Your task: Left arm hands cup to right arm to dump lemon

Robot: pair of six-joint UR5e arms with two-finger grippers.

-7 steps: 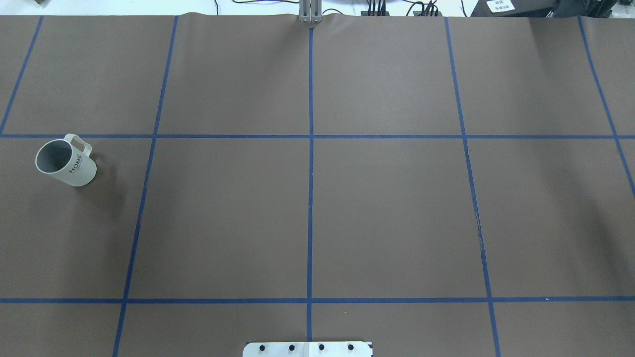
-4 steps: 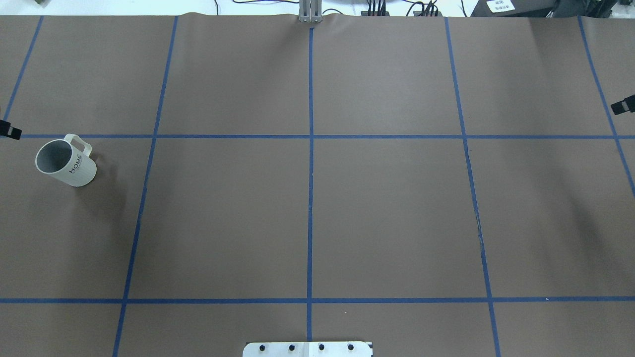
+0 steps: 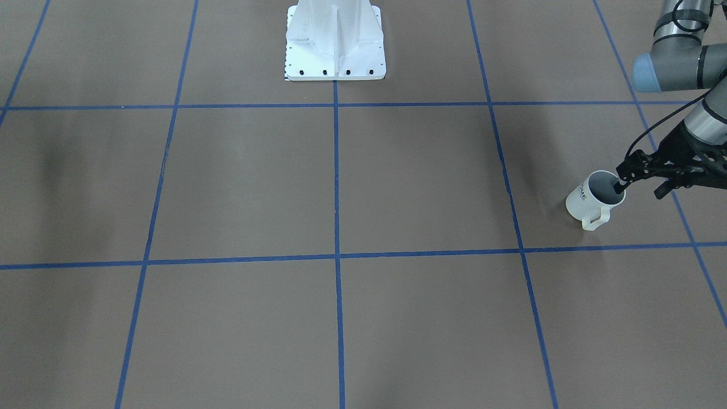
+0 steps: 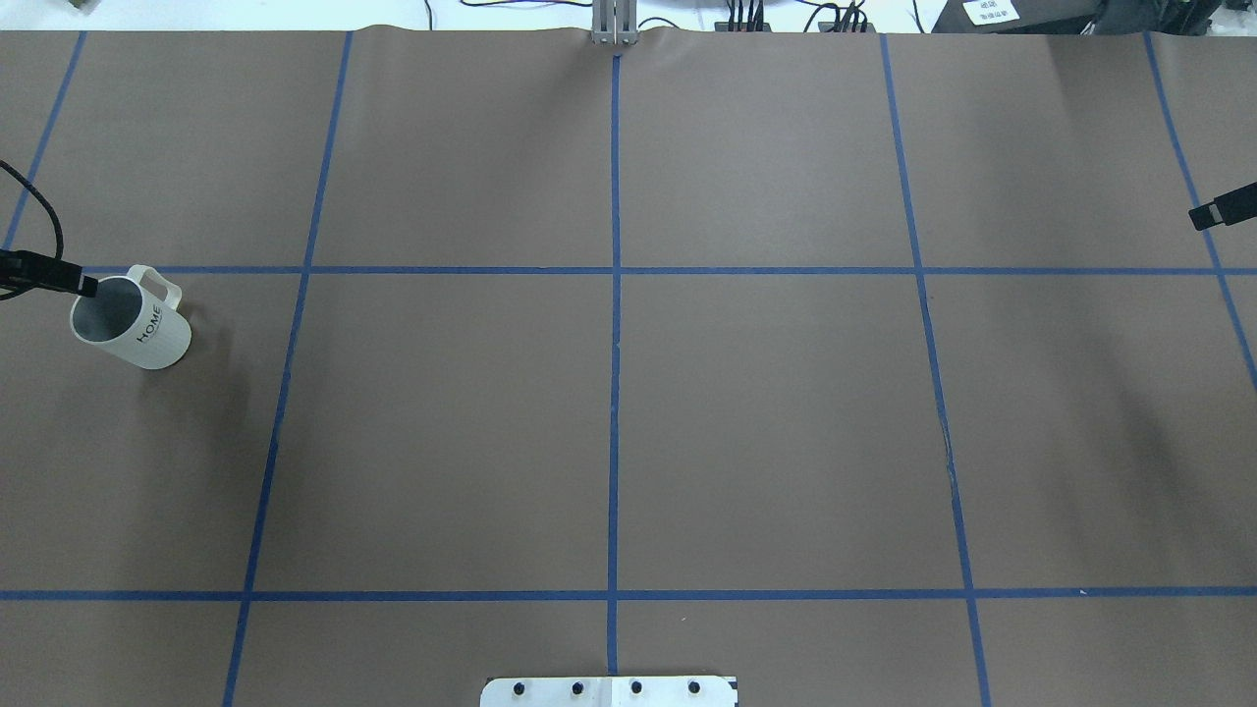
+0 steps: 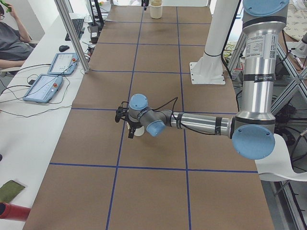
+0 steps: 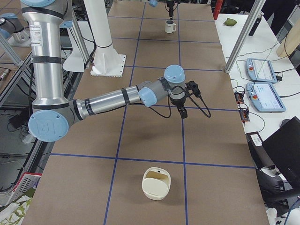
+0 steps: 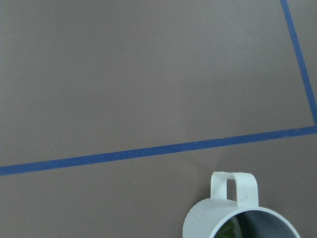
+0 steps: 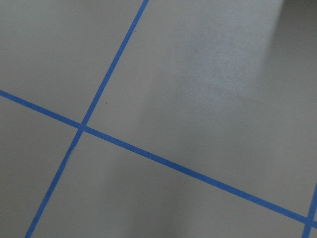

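The white cup (image 4: pixel 133 319) with "HOME" lettering stands upright at the table's far left, handle to the back. It also shows in the front view (image 3: pixel 593 200) and the left wrist view (image 7: pixel 237 220), where something yellow-green lies inside it. My left gripper (image 3: pixel 639 187) is open beside the cup, and one fingertip (image 4: pixel 83 286) is at the cup's rim. Of my right gripper only one fingertip (image 4: pixel 1218 211) shows at the right edge, far from the cup. It is open.
The white robot base (image 3: pixel 335 40) stands at the middle of the near edge. A cream container (image 6: pixel 156 183) sits on the table's right end. Blue tape lines grid the brown table (image 4: pixel 766 422). Control pendants (image 6: pixel 260 70) lie on a side bench.
My left fingertip has come in from the left edge to the cup's rim. My right fingertip has come slightly further in at the right edge. The cup has not moved.
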